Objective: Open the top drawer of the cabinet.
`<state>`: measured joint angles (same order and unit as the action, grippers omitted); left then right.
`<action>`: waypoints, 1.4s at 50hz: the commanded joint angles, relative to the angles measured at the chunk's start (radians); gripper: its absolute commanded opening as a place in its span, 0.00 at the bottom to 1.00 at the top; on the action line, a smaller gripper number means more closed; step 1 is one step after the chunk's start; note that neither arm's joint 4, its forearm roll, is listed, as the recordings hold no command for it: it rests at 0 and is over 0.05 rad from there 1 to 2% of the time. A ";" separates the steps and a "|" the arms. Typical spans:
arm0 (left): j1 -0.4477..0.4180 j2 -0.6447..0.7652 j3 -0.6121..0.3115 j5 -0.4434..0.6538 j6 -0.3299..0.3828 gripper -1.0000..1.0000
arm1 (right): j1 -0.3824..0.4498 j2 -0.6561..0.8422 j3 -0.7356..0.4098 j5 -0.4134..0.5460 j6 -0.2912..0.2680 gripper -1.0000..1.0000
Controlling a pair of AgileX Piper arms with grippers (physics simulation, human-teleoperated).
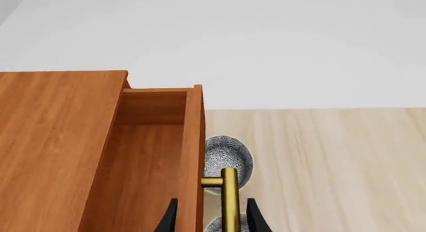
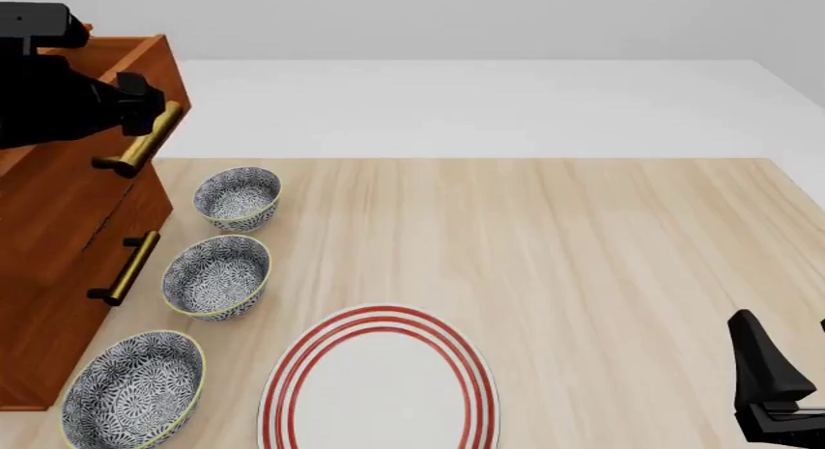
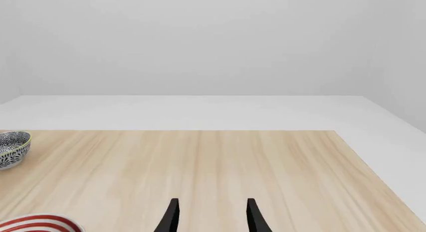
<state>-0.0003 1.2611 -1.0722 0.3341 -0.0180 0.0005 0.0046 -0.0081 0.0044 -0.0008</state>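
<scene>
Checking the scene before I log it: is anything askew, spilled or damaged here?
Nothing stands out. The top drawer juts out of the cabinet because it is pulled open, the left tool straddling its brass handle. The three bowls and the plate sit upright and intact.

You see cabinet (image 2: pixel 71 237): reddish-brown wood, smooth, grained. Top drawer (image 1: pixel 149 157): same wood. Handle (image 1: pixel 229 199): brass, satin sheen. Desk (image 2: pixel 581 266): pale matt wood. Bowls (image 2: pixel 216 275): glazed, patterned. Left pincer (image 1: pixel 211 217): matt black.
</scene>
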 commanded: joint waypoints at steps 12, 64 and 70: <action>-0.036 0.057 0.051 0.008 -0.008 1.00 | 0.000 0.000 0.000 0.000 0.000 1.00; -0.131 0.091 0.050 -0.004 -0.032 1.00 | 0.000 0.000 0.000 0.000 0.000 1.00; -0.147 0.090 0.051 -0.002 -0.039 1.00 | 0.000 0.000 0.000 0.000 0.000 1.00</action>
<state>-0.1034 1.2636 -1.0800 0.3337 -0.1502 0.0005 0.0046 -0.0081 0.0044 -0.0008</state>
